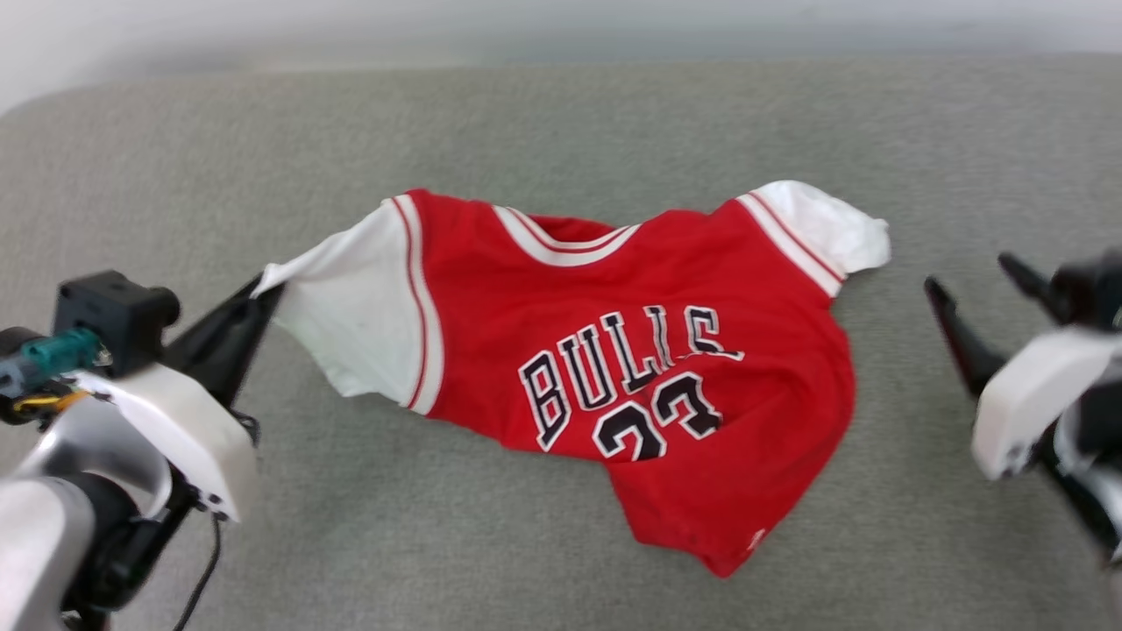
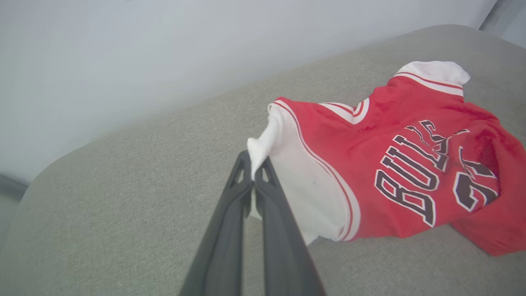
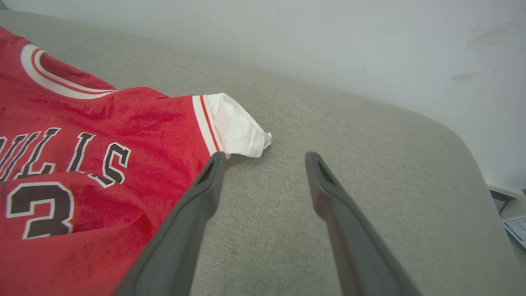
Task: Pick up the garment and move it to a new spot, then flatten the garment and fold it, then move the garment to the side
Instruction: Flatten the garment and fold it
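Work surface (image 1: 561,131): grey woven fabric with rounded corners, pale wall (image 2: 164,49) behind it.

My left gripper (image 1: 256,294) reached in from the lower left, fingers angled up and inward. They were pinched together on the tip of one white sleeve (image 1: 351,315) of the garment (image 1: 666,298). That sleeve was raised and drawn taut toward me.

The rest of the garment lay front up near the middle of the surface. It was rumpled, lettering and number creased, hem trailing toward my near right.

My right gripper (image 1: 970,273) hovered at the right, fingers spread wide, holding nothing. One fingertip (image 3: 213,168) sat close beside the other white sleeve (image 3: 236,129), not touching it.
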`<state>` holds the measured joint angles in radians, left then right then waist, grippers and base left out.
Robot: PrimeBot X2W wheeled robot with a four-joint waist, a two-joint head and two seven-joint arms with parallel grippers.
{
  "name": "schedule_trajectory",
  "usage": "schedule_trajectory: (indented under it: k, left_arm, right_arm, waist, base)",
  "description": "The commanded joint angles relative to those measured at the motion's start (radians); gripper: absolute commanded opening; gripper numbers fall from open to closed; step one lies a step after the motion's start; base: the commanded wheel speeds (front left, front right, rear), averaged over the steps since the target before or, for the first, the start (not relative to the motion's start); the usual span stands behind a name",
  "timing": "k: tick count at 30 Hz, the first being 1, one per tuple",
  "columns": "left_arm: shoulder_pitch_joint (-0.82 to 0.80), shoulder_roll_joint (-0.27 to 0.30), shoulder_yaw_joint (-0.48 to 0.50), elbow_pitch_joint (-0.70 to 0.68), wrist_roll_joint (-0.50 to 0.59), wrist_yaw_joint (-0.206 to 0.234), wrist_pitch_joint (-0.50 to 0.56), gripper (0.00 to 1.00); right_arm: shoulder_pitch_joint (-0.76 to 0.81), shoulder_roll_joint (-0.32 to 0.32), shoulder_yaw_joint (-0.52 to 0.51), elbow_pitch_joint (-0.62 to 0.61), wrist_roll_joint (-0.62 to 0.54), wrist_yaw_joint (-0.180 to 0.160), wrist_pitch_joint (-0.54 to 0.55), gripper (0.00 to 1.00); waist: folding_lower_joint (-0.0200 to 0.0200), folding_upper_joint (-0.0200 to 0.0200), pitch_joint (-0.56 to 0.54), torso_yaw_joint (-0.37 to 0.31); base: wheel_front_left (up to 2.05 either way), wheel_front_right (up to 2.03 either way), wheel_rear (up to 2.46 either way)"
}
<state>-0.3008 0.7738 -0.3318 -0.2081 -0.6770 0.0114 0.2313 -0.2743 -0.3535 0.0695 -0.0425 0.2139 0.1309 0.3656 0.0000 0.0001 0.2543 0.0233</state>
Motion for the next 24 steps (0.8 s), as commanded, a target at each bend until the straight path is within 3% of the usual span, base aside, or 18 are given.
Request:
schedule_trajectory:
  k: [1,5,10,17,24]
  left_arm:
    - [0.011,-0.008,-0.006,-0.025,0.009,0.007,-0.008,0.00]
    - [0.021,-0.029,-0.033,-0.115,0.034,0.017,-0.021,0.00]
    - [-0.009,-0.059,-0.073,-0.168,0.064,0.007,-0.036,0.00]
    - [-0.064,-0.111,-0.120,-0.163,0.077,-0.025,-0.060,0.00]
    - [-0.104,-0.145,-0.151,-0.140,0.097,-0.043,-0.084,0.00]
  right_arm:
    - [-0.047,-0.022,0.005,-0.013,0.041,-0.001,0.058,1.00]
    - [-0.205,-0.128,0.044,-0.001,0.194,-0.001,0.335,1.00]
    - [-0.397,-0.247,0.144,0.084,0.243,0.000,0.559,1.00]
    - [-0.558,-0.343,0.266,0.230,0.242,0.000,0.650,1.00]
    - [-0.581,-0.356,0.316,0.353,0.240,0.000,0.613,1.00]
  waist:
    - [0.0000,-0.0001,0.034,0.035]
    - [0.0000,-0.0001,0.084,0.086]
    - [0.0000,-0.0001,0.147,0.158]
    - [0.0000,-0.0001,0.220,0.244]
    - [0.0000,-0.0001,0.262,0.292]
  base:
    - [0.00,0.00,0.00]
    - [0.00,0.00,0.00]
    - [0.00,0.00,0.00]
    - [0.00,0.00,0.00]
    - [0.00,0.00,0.00]
